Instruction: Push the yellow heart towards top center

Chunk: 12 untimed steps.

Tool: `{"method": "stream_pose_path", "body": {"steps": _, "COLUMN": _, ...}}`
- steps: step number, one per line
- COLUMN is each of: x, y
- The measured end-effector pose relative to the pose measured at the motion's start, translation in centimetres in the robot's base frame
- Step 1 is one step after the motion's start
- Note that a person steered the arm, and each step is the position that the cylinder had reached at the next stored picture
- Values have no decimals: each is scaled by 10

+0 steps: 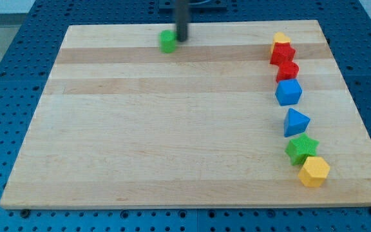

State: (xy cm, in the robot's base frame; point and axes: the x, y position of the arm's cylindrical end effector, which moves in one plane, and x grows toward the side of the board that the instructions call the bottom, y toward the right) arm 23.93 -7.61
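In the camera view, my tip [181,40] is a bare rod with no jaws to open or close; it touches the right side of a small green block [167,42] at the board's [140,129] far edge. The yellow heart [281,40] sits far right, touching a red block [283,54]. Below run another red block [288,70], blue cube [288,93], blue triangle [295,122], green star [301,149], yellow hexagon [314,172].

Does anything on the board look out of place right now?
Nothing looks damaged. One oddity: my tip sits beside the green block at top centre, far from the yellow heart, which is at the view's top right, heading a column of blocks and touching the red block below it.
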Motion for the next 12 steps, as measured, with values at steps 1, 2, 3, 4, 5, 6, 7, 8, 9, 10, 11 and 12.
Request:
{"method": "stream_pose_path", "body": {"steps": 1, "x": -10, "y": -15}}
{"method": "stream_pose_path", "body": {"steps": 2, "x": -46, "y": 70}}
{"method": "stream_pose_path", "body": {"steps": 3, "x": -46, "y": 162}}
{"method": "stream_pose_path", "body": {"steps": 4, "x": -47, "y": 269}}
{"method": "stream_pose_path", "body": {"steps": 5, "x": -24, "y": 319}}
{"method": "stream_pose_path", "body": {"steps": 6, "x": 19, "y": 320}}
{"method": "stream_pose_path", "body": {"steps": 7, "x": 18, "y": 315}}
{"method": "stream_pose_path", "body": {"steps": 8, "x": 33, "y": 323}}
{"method": "stream_pose_path", "body": {"steps": 9, "x": 32, "y": 261}}
{"method": "stream_pose_path", "body": {"steps": 10, "x": 32, "y": 191}}
{"method": "stream_pose_path", "body": {"steps": 11, "x": 28, "y": 213}}
{"method": "stream_pose_path", "body": {"steps": 12, "x": 33, "y": 206}}
